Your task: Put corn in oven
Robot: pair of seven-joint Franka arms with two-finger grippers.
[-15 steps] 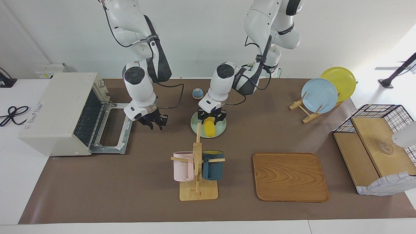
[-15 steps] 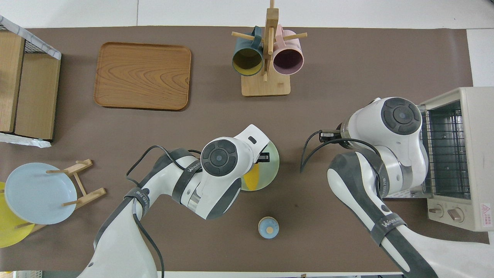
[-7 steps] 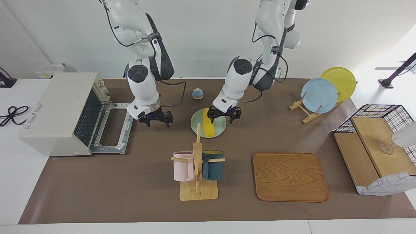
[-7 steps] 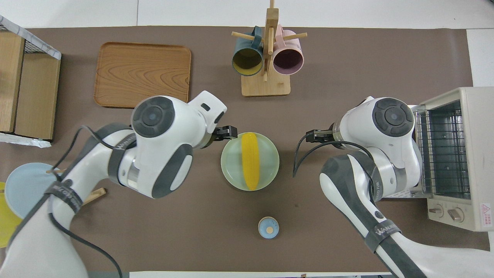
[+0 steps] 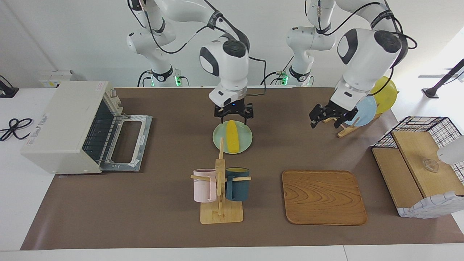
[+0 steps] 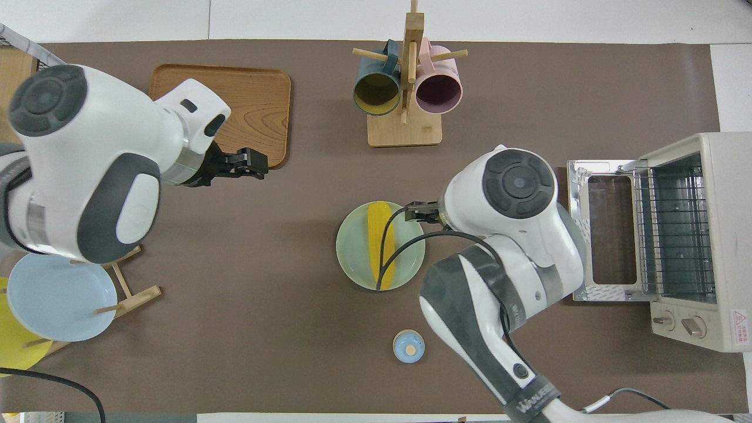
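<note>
Tools on both arms were found with their fingers spread wide and nothing held. The right tool [image 5: 233,115] hung over the end of the corn [image 5: 232,140] that pointed away from the robots' edge of the tabletop, and no contact with the cob could be made out. The left tool [image 5: 328,117] was raised by a corner of the wooden tray, toward the left arm's end, where that arm appeared to wait.

The corn lay lengthwise on a pale green plate [image 5: 245,143] near the middle of the tabletop. The oven [image 5: 65,119] stood at the right arm's end, with its door [image 6: 611,291] dropped flat and its wire rack [image 6: 670,229] exposed.

A slip was judged the chief risk: the cob is round and tapered, so a grip taken close to its end could let it roll, swing down, or drag the plate. The wooden mug rack [image 5: 220,174] stood just beside the plate's rim on the side farther from the robots, so a low or tilted lift could strike its upright. At the oven, the lowered door had to be cleared, and a cob carried crosswise could catch the sides of the opening.

Between plate and door the tabletop was bare, which left an open path for the carry.
</note>
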